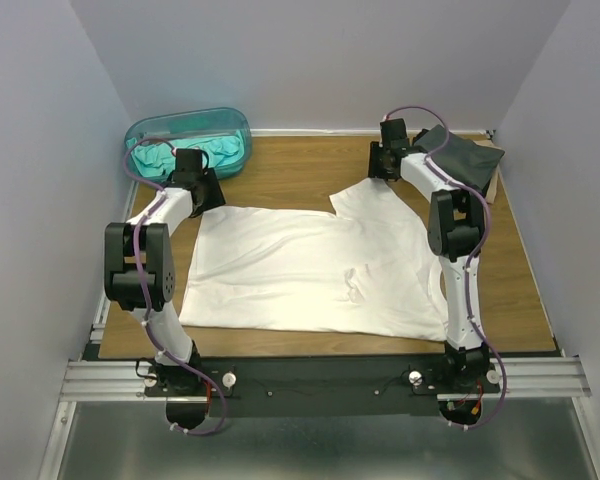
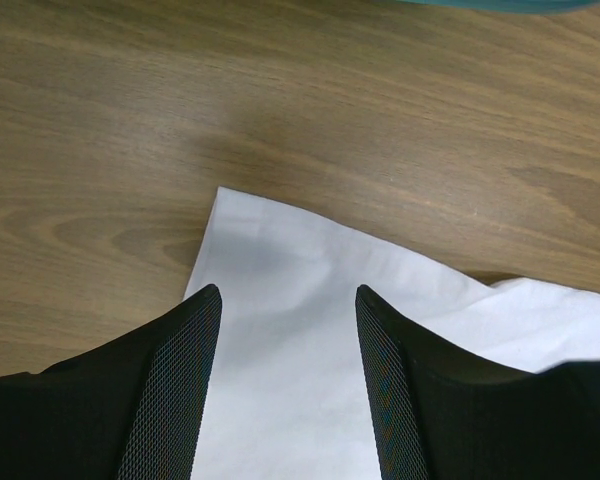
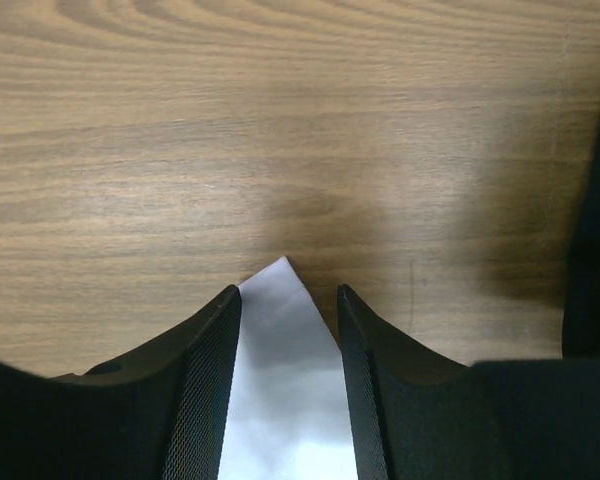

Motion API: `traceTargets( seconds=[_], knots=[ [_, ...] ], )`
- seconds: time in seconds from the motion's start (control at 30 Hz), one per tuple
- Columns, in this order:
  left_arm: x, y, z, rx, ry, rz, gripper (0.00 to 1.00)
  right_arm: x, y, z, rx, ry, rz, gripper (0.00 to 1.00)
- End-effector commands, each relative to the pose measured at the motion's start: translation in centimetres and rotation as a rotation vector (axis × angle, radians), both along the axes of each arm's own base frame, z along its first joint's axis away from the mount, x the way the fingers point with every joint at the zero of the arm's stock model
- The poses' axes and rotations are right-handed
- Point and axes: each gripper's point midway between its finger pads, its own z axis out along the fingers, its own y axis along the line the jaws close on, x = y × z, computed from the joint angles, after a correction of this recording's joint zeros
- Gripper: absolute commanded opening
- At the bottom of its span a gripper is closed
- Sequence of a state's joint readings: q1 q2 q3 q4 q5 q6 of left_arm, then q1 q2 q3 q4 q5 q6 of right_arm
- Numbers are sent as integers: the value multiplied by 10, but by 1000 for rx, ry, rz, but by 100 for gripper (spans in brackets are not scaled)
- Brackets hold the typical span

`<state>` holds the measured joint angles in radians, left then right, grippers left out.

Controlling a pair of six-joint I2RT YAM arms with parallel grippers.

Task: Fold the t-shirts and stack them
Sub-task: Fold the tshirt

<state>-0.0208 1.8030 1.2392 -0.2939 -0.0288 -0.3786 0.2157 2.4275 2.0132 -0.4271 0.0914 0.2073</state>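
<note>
- White cloth fills the middle of the wooden table. It is the white t-shirt, spread out flat, with one short sleeve pointing to the far side.
- The left gripper is down low at the far left corner of the white t-shirt.
- Its wrist camera shows its two black fingers held apart. The shirt corner lies on the wood between them and pokes out a bit past them.
- The right gripper is down low at the tip of the sleeve.
- In its own wrist view its fingers are apart too, and the pointy white tip sits in the gap between them.
- I cannot tell if any finger is touching the cloth.
- A teal plastic tub sits at the far left corner of the table, just behind the left gripper. A teal t-shirt is bunched up inside it.
- The dark folded t-shirts lie at the far right corner, just beside the right arm. A bit of that dark cloth shows at the right edge of the right wrist view.
</note>
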Motion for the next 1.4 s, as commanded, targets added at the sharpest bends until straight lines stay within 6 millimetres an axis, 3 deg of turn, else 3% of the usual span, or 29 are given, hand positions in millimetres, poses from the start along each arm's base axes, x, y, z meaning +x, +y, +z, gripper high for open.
traceTargets(
  seconds=[0.0, 0.13, 0.17, 0.23, 0.4, 0.73, 1.2, 1.27, 1.37],
  knots=[
    [0, 8, -13, 23, 28, 1, 64, 3, 1, -20, 2, 20, 28, 47],
    [1, 20, -17, 81, 47, 30, 63, 0, 3, -22, 12, 27, 32, 29],
    [1, 33, -21, 94, 58, 60, 63, 0, 2, -22, 11, 26, 31, 27],
    [2, 42, -28, 122, 82, 77, 57, -1, 2, -21, 9, 26, 33, 20],
    [6, 56, -34, 142, 86, 115, 52, -5, 3, -13, 14, 23, 44, 15],
    [32, 36, -35, 54, 11, 17, 48, -17, 7, -20, 31, 51, 70, 14],
    [37, 22, -57, -4, 36, -35, 46, -21, 7, -20, 30, 59, 78, 13],
    [36, 19, -59, -17, 42, -43, 32, -22, 6, -21, 30, 61, 77, 12],
    [31, 15, -61, -25, 54, -51, 23, -23, 6, -19, 32, 61, 74, 9]
  ],
)
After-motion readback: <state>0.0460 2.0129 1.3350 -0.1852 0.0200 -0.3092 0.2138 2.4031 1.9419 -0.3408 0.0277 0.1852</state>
